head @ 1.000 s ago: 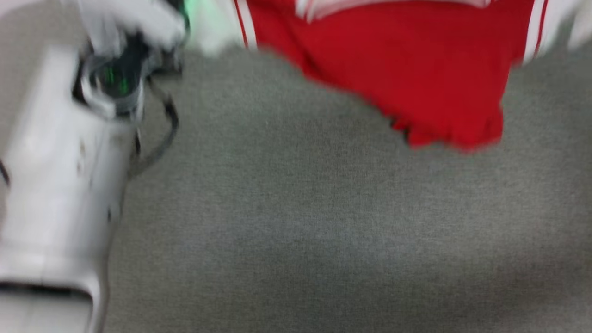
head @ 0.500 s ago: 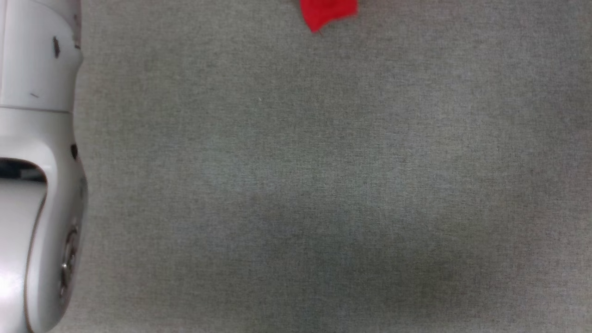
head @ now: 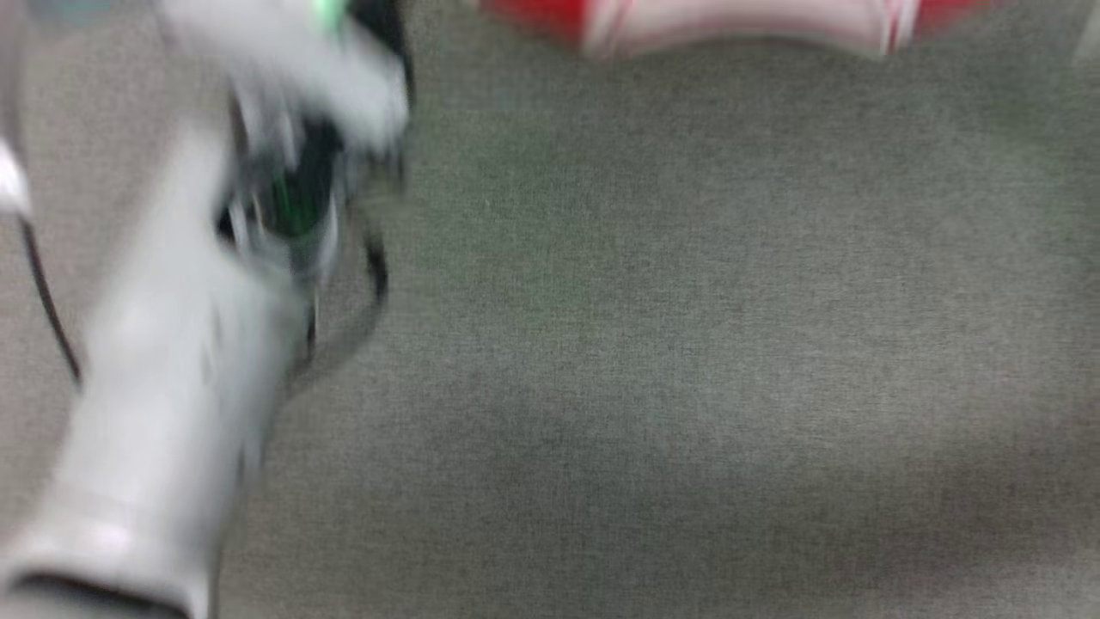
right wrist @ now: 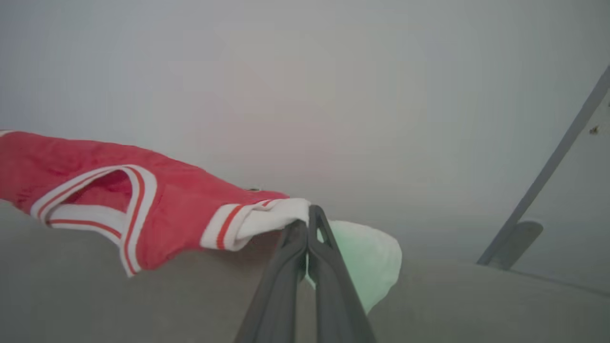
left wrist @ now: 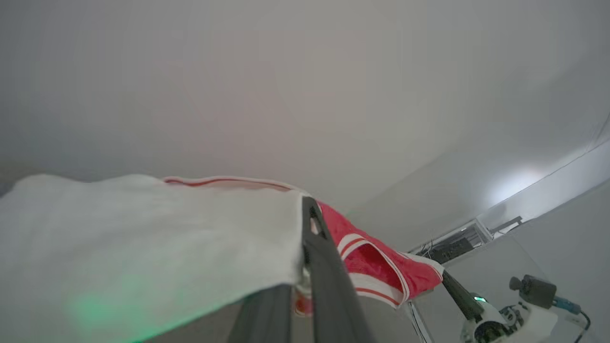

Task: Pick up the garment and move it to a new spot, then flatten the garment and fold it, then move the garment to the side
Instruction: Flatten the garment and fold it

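Above the grey woven surface (head: 653, 361), both my jaws stay clamped on the red, white-trimmed short-sleeved jersey (right wrist: 181, 209), stretched aloft and swung lower than a moment ago, ready for laying flat.

Red, stripe-trimmed garment (right wrist: 181, 209) hangs stretched aloft, white inside showing.

a grey woven surface (head: 687, 344) spreads below, with a pale wall (right wrist: 305, 71) behind.

The jersey (right wrist: 167, 209) hung stretched between the left gripper (left wrist: 305, 238) and the right gripper (right wrist: 307, 224), above the table (head: 644, 344), at its far edge; the left forearm (head: 172, 387) stood left of it.
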Controlling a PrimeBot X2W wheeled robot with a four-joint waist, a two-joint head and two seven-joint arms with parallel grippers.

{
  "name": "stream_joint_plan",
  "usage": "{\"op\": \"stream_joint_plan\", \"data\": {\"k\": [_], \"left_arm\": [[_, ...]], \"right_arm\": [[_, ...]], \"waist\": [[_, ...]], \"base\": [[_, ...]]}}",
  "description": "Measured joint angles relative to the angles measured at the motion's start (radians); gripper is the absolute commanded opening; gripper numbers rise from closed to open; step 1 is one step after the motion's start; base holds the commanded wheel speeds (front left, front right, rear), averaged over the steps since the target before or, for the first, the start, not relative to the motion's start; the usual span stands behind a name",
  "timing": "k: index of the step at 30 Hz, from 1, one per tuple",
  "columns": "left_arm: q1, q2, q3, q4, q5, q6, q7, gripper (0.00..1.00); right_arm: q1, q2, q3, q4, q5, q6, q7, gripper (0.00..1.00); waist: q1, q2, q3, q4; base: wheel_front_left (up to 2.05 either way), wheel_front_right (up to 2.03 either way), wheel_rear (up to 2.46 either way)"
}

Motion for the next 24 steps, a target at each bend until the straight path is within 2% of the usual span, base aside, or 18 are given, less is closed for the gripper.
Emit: {"op": "stream_joint_plan", "data": {"k": [7,15,18,24], "left_arm": [[0.376,0.111,-0.096,-0.146,-0.048,0.000,-0.004,0.00],[0.615,0.244,-0.180,-0.269,-0.065,0.000,0.010,0.00],[0.684,0.291,-0.202,-0.319,-0.069,0.000,0.014,0.00],[0.830,0.373,-0.222,-0.384,-0.055,0.012,-0.008,0.00]], "right_arm": [[0.364,-0.155,0.049,-0.213,0.091,0.000,0.047,0.00],[0.631,-0.243,0.084,-0.432,0.126,0.000,0.155,0.00],[0.705,-0.285,0.072,-0.475,0.126,0.000,0.180,0.00],[0.858,-0.305,0.044,-0.551,0.126,0.000,0.237,0.00]], "waist": [[0.0000,0.0000,-0.060,0.000],[0.0000,0.0000,-0.152,0.000],[0.0000,0.0000,-0.186,0.001],[0.0000,0.0000,-0.247,0.005]], "base": [[0.00,0.00,0.00],[0.00,0.00,0.00],[0.00,0.00,0.00],[0.00,0.00,0.00]]}}
